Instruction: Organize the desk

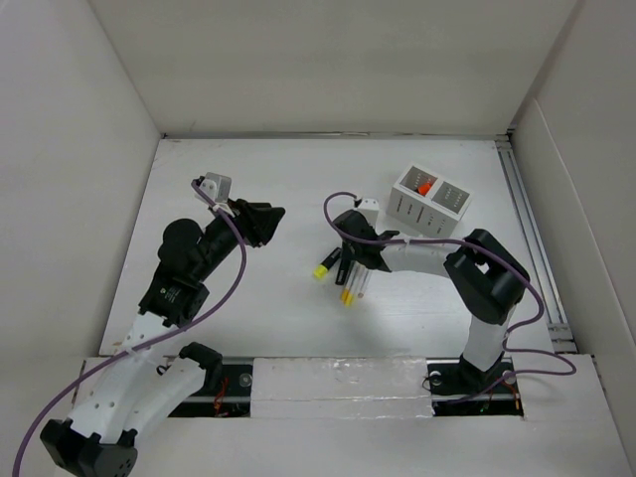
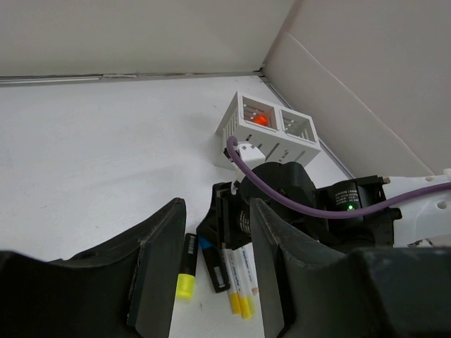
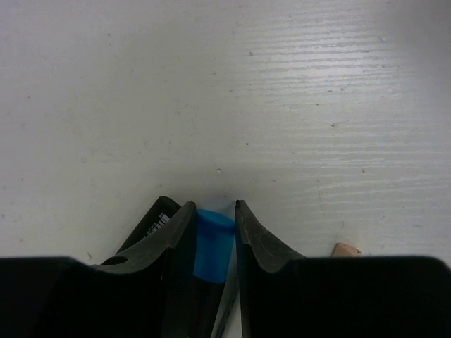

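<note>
The white desk (image 1: 248, 179) holds a bunch of pens in the middle. There is a black highlighter with a yellow cap (image 1: 323, 269), a black marker with a blue cap (image 1: 341, 268) and white pens with yellow caps (image 1: 350, 288). My right gripper (image 1: 346, 260) is low on the desk, its jaws closed on the marker's blue cap (image 3: 213, 243). My left gripper (image 1: 266, 225) hangs open and empty to the left of the pens. In the left wrist view the highlighter (image 2: 184, 271), the marker (image 2: 215, 264) and the white pens (image 2: 239, 278) lie between its fingers (image 2: 165, 239).
A small white slotted organizer box (image 1: 429, 202) stands behind the right arm with an orange thing (image 1: 423, 187) in one slot. It also shows in the left wrist view (image 2: 271, 130). White panels wall the desk. A metal rail (image 1: 527, 219) runs along the right edge.
</note>
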`<state>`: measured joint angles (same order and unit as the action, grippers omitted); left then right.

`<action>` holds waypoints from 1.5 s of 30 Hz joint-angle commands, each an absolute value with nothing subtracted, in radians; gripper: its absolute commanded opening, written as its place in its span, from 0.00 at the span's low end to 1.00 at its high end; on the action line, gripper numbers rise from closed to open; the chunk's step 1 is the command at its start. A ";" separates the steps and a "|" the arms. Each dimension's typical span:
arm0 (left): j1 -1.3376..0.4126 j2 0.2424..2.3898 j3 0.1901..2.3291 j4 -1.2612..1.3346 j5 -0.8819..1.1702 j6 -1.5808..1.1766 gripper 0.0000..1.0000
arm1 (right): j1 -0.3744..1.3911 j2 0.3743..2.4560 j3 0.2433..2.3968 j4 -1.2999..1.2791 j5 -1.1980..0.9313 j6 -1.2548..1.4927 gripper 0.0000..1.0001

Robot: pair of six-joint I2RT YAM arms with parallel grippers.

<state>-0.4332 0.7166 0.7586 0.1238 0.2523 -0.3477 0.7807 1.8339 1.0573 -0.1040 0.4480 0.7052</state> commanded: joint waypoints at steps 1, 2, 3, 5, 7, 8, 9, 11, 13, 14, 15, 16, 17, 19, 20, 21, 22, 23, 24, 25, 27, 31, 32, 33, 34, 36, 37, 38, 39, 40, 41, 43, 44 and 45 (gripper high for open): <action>-0.440 0.701 0.765 0.172 0.259 -0.354 0.38 | 0.795 1.836 1.063 -0.120 0.393 0.716 0.17; -0.440 0.707 0.768 0.172 0.265 -0.354 0.38 | 0.795 1.835 1.069 -0.111 0.385 0.715 0.16; -0.440 0.712 0.769 0.169 0.270 -0.354 0.38 | 0.795 1.836 1.077 -0.106 0.373 0.710 0.15; -0.440 0.703 0.764 0.175 0.270 -0.354 0.38 | 0.795 1.835 1.094 -0.077 0.370 0.710 0.14; -0.440 0.693 0.762 0.175 0.259 -0.354 0.38 | 0.795 1.838 1.120 -0.074 0.364 0.716 0.12; -0.440 0.698 0.764 0.172 0.255 -0.353 0.38 | 0.795 1.833 1.123 -0.071 0.359 0.718 0.11; -0.440 0.703 0.767 0.170 0.258 -0.353 0.38 | 0.795 1.830 1.126 -0.066 0.351 0.716 0.10; -0.440 0.710 0.767 0.169 0.268 -0.354 0.38 | 0.795 1.821 1.120 -0.043 0.351 0.712 0.09; -0.440 0.698 0.764 0.172 0.264 -0.353 0.38 | 0.795 1.806 1.117 -0.037 0.365 0.712 0.09; -0.440 0.695 0.762 0.172 0.255 -0.353 0.38 | 0.795 1.796 1.112 -0.037 0.367 0.713 0.09; -0.440 0.698 0.764 0.170 0.253 -0.351 0.38 | 0.795 1.787 1.108 -0.037 0.368 0.716 0.09; -0.440 0.707 0.768 0.170 0.255 -0.351 0.38 | 0.795 1.764 1.101 -0.029 0.367 0.715 0.09; -0.440 0.713 0.769 0.167 0.262 -0.351 0.38 | 0.795 1.752 1.095 -0.023 0.367 0.712 0.09; -0.440 0.707 0.765 0.170 0.267 -0.353 0.38 | 0.795 1.732 1.082 -0.018 0.385 0.704 0.09; -0.440 0.703 0.765 0.172 0.262 -0.353 0.38 | 0.795 1.718 1.080 -0.020 0.393 0.701 0.09; -0.440 0.701 0.765 0.172 0.258 -0.354 0.38 | 0.795 1.715 1.074 -0.021 0.397 0.698 0.09; -0.440 0.704 0.767 0.172 0.258 -0.351 0.38 | 0.795 1.713 1.075 -0.025 0.396 0.695 0.09; -0.440 0.710 0.769 0.169 0.259 -0.351 0.38 | 0.795 1.713 1.075 -0.034 0.391 0.695 0.09; -0.440 0.716 0.772 0.170 0.264 -0.353 0.38 | 0.795 1.716 1.080 -0.043 0.387 0.692 0.11; -0.440 0.718 0.769 0.170 0.268 -0.353 0.38 | 0.795 1.717 1.084 -0.063 0.385 0.695 0.13; -0.440 0.710 0.767 0.173 0.267 -0.353 0.38 | 0.804 1.714 1.074 -0.074 0.388 0.703 0.31; -0.440 0.719 0.770 0.170 0.267 -0.353 0.38 | 0.813 1.694 1.007 -0.087 0.365 0.719 0.50; -0.440 0.716 0.769 0.175 0.278 -0.356 0.38 | 0.824 1.692 0.990 -0.087 0.361 0.726 0.53; -0.440 0.716 0.769 0.175 0.278 -0.356 0.38 | 0.824 1.693 0.989 -0.089 0.360 0.729 0.53; -0.440 0.710 0.767 0.176 0.275 -0.356 0.38 | 0.824 1.698 0.983 -0.089 0.364 0.730 0.53; -0.440 0.710 0.768 0.176 0.267 -0.356 0.38 | 0.833 1.713 0.988 -0.109 0.364 0.733 0.54; -0.440 0.716 0.769 0.175 0.268 -0.356 0.38 | 0.842 1.733 0.995 -0.118 0.367 0.732 0.54; -0.440 0.719 0.770 0.172 0.273 -0.356 0.38 | 0.851 1.743 1.009 -0.121 0.374 0.732 0.54; -0.440 0.721 0.772 0.172 0.276 -0.356 0.38 | 0.851 1.752 1.014 -0.126 0.391 0.726 0.54; -0.440 0.713 0.767 0.178 0.278 -0.357 0.38 | 0.860 1.762 1.022 -0.129 0.397 0.723 0.54; -0.440 0.710 0.765 0.179 0.278 -0.357 0.38 | 0.861 1.782 1.034 -0.136 0.403 0.721 0.54; -0.440 0.707 0.767 0.176 0.270 -0.357 0.38 | 0.870 1.799 1.058 -0.155 0.422 0.719 0.54; -0.440 0.712 0.769 0.175 0.268 -0.356 0.38 | 0.870 1.808 1.063 -0.158 0.425 0.718 0.54; -0.440 0.715 0.769 0.175 0.273 -0.357 0.38 | 0.870 1.812 1.069 -0.156 0.431 0.713 0.54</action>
<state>-0.4332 0.7216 0.7586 0.1249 0.2592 -0.3500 0.8597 1.7947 1.0264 -0.1337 0.3958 0.7143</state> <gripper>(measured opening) 0.378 0.537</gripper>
